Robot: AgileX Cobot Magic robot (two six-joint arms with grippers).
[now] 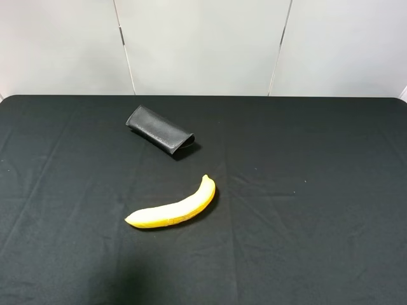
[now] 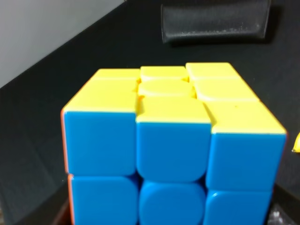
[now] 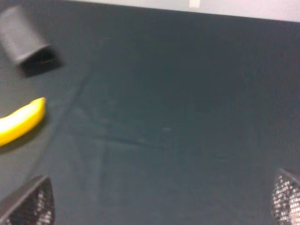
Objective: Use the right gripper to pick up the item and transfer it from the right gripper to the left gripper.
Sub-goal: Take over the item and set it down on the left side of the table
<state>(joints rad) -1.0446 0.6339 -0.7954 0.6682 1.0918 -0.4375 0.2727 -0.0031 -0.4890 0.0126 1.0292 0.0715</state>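
The puzzle cube (image 2: 173, 150) fills the left wrist view, close to the camera, with a yellow face and a blue face showing and an orange-red edge on one side. It sits off the black cloth, between the left gripper's fingers, of which only dark bits show at the frame's lower corners. The right gripper (image 3: 157, 201) is open and empty above bare cloth, and its mesh-textured fingertips (image 3: 28, 201) stand far apart. Neither arm nor the cube shows in the exterior high view.
A yellow banana (image 1: 173, 208) lies near the middle of the black-clothed table (image 1: 305, 190). A black leather case (image 1: 160, 130) lies behind it, toward the back. Both also show in the right wrist view, banana (image 3: 21, 121) and case (image 3: 23, 35). The case also shows in the left wrist view (image 2: 215, 21).
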